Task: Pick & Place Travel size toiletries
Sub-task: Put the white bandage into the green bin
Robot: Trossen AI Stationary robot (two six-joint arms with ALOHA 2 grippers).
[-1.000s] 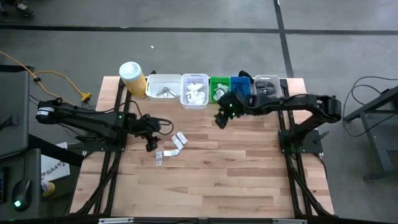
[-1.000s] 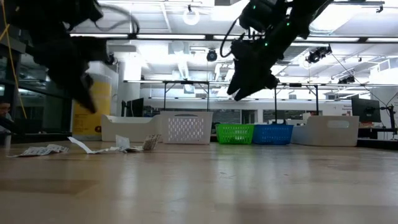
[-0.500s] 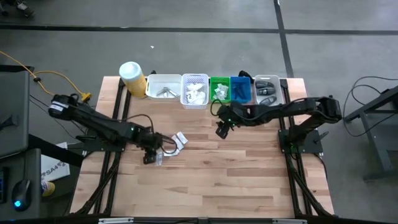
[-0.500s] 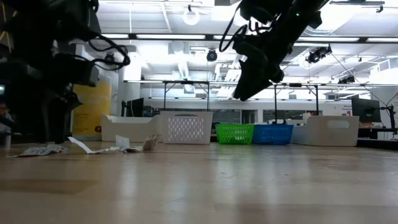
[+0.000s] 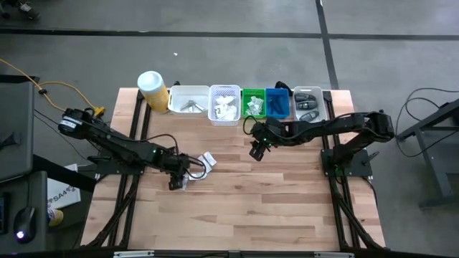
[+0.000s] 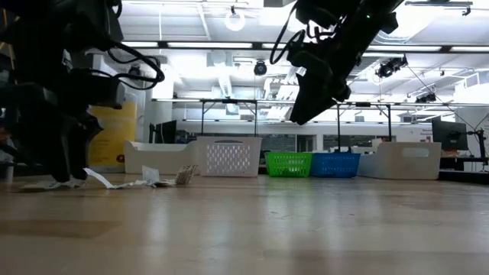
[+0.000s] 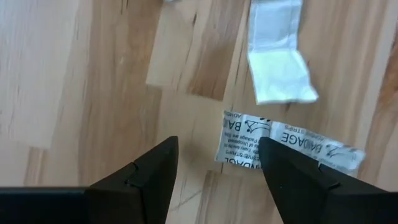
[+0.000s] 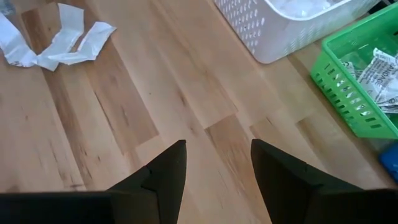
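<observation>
A printed white sachet (image 7: 283, 144) lies flat on the wood, with a plain white sachet (image 7: 277, 68) beyond it. In the high view the sachets (image 5: 203, 165) lie left of the table's centre. My left gripper (image 5: 176, 183) is open and low at the table (image 6: 65, 177). Its fingers stand on either side of the printed sachet's end (image 7: 231, 149). My right gripper (image 5: 257, 150) is open and empty. It hangs above the table (image 6: 304, 113), in front of the green basket (image 5: 252, 102). My left gripper comes down from above over the printed sachet's end (image 7: 231, 149), which lies flat on the table between the open fingers. One finger (image 7: 280, 171) covers part of the sachet; whether it touches it I cannot tell.
Along the far edge stand a yellow canister (image 5: 152, 87), a white tray (image 5: 188, 99), a white basket (image 5: 224, 105), the green basket, a blue basket (image 5: 277, 102) and a pale tray (image 5: 308, 100). Bare wood (image 5: 272, 208) fills the near half.
My left gripper has gone toward the near edge and down to the table, over the sachets. My right gripper has drawn back from the green basket toward the near edge, then held still. The sachets have stayed where they were.
</observation>
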